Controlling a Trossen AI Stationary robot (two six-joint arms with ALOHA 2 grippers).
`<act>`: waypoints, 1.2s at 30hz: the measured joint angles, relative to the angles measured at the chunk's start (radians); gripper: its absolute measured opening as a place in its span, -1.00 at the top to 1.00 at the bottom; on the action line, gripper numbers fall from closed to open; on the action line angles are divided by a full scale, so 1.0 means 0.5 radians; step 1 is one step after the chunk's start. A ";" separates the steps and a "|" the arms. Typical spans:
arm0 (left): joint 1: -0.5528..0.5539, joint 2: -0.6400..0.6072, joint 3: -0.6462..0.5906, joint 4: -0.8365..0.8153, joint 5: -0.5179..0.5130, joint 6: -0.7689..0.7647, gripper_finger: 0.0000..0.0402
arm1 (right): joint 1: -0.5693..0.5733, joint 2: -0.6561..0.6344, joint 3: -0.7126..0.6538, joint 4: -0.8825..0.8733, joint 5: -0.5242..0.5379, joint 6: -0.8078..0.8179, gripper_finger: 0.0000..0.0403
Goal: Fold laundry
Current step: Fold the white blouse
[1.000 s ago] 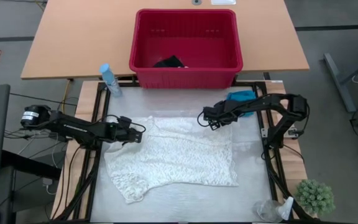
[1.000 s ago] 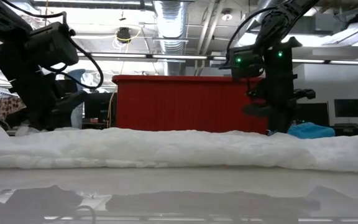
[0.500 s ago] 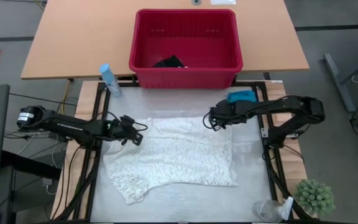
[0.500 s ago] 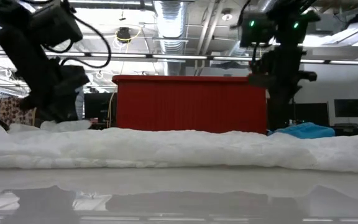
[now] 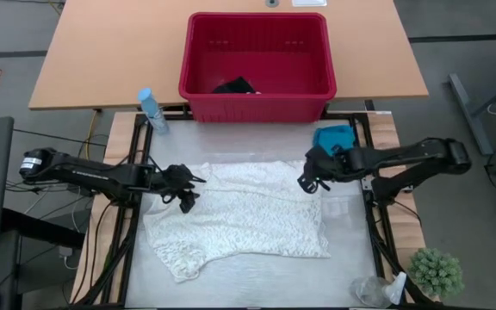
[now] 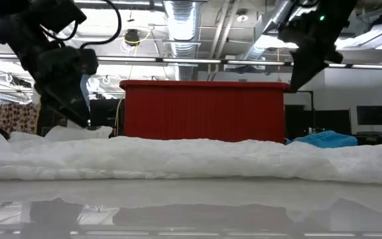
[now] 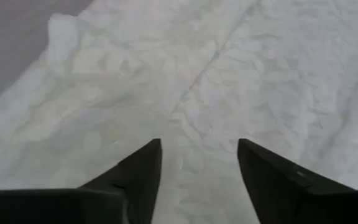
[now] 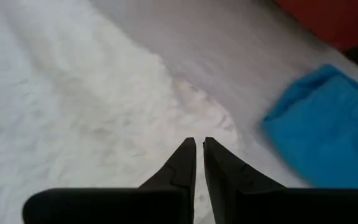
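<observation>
Three cloth items show from above, none folded: the cream-white cloth (image 5: 239,220) lies spread flat and rumpled on the worktop (image 5: 347,258), the turquoise garment (image 5: 332,138) sits bunched just beyond its far right corner, and the dark garment (image 5: 234,86) is in the red basket (image 5: 257,56). The left pincer (image 5: 188,200) hangs over the cloth's left shoulder, the right pincer (image 5: 306,182) over its right edge.

At worktop height, the cream cloth (image 6: 191,159) is a low unbroken ridge with no layer turned over, both arms above it.

The left wrist camera shows its fingers (image 7: 143,169) spread above the lacy cloth (image 7: 229,74), holding nothing.

The right wrist camera shows its fingers (image 8: 182,167) pressed together, empty, over the cloth's edge (image 8: 104,118), the turquoise garment (image 8: 328,124) nearby.

By my judgement, all folding remains ahead.
</observation>
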 joint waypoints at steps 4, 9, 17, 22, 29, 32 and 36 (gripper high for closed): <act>0.001 -0.037 0.061 -0.100 0.030 0.002 -0.20 | 0.150 -0.061 0.000 0.017 -0.001 -0.087 0.71; 0.001 -0.063 0.220 -0.292 0.169 0.107 -0.25 | 0.364 -0.092 0.000 0.081 -0.010 -0.180 0.71; 0.000 -0.071 0.670 -0.860 0.264 0.354 -0.25 | 0.667 -0.093 0.000 0.101 -0.013 -0.205 0.71; -0.143 -0.072 0.908 -1.013 0.301 0.412 -0.25 | 0.861 -0.093 0.000 0.331 -0.039 -0.199 0.71; -0.830 0.037 1.023 -0.918 0.132 0.175 -0.16 | 1.190 -0.072 0.000 0.697 -0.063 -0.161 0.71; -1.162 0.153 1.024 -0.803 0.066 -0.096 -0.13 | 1.334 -0.020 0.000 0.704 -0.062 -0.028 0.71; -1.535 0.355 1.025 -0.642 -0.035 -0.426 -0.12 | 1.498 0.135 0.000 0.704 -0.062 0.070 0.64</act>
